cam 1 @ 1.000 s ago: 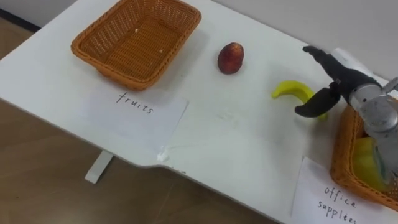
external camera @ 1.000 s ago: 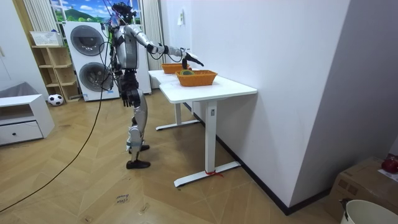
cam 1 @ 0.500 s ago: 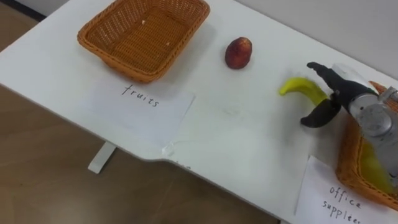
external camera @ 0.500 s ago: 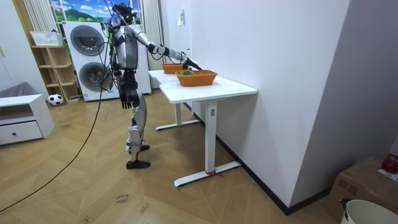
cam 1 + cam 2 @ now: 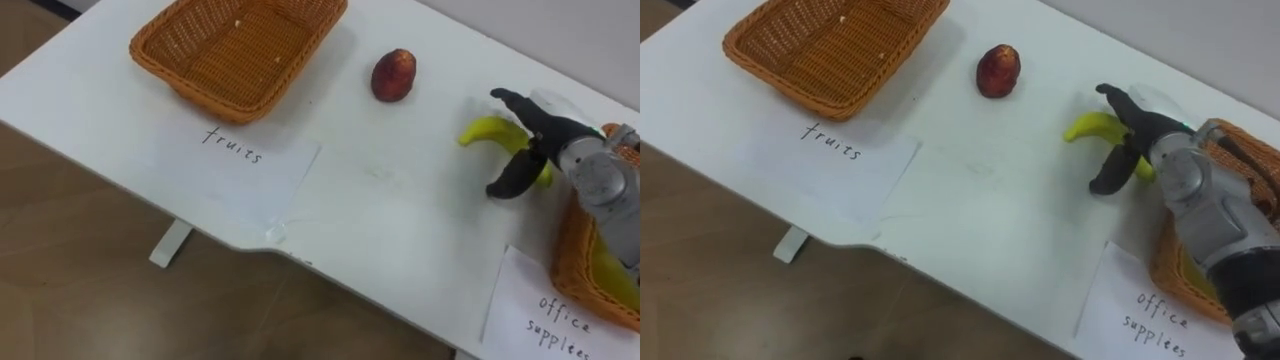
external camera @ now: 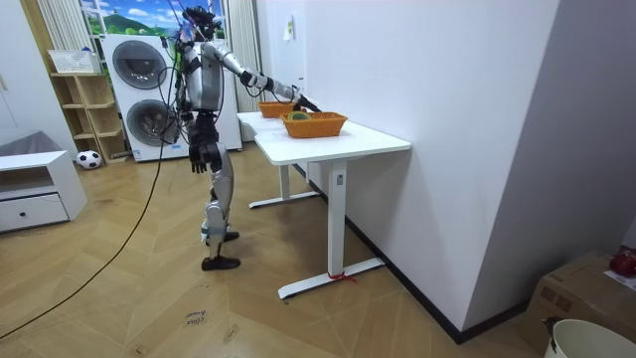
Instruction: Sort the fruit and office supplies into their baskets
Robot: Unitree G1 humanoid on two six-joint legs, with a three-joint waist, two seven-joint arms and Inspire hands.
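Note:
A yellow banana [image 5: 492, 133] lies on the white table [image 5: 400, 220], and a red fruit [image 5: 393, 76] sits to its left. My right hand [image 5: 545, 143] is at the banana's right end, open, with straight fingers above it and the thumb below it; the banana's end lies between them. The empty wicker fruit basket [image 5: 190, 70] stands at the far left behind a paper marked fruits [image 5: 235, 165]. The office supplies basket [image 5: 578, 262] at the right edge holds something yellow-green. My left hand [image 6: 198, 158] hangs by my side in the room view.
A paper label for office supplies [image 5: 555, 318] lies at the table's near right corner. The table's front edge runs diagonally over wooden floor [image 5: 80, 280]. In the room view I stand at the table's [image 6: 338, 139] side, with washing machines [image 6: 139, 89] behind me.
My right hand has come down and in over the banana's right end. The whole picture has shifted slightly, so the camera moved. Banana, red fruit and baskets stay put.

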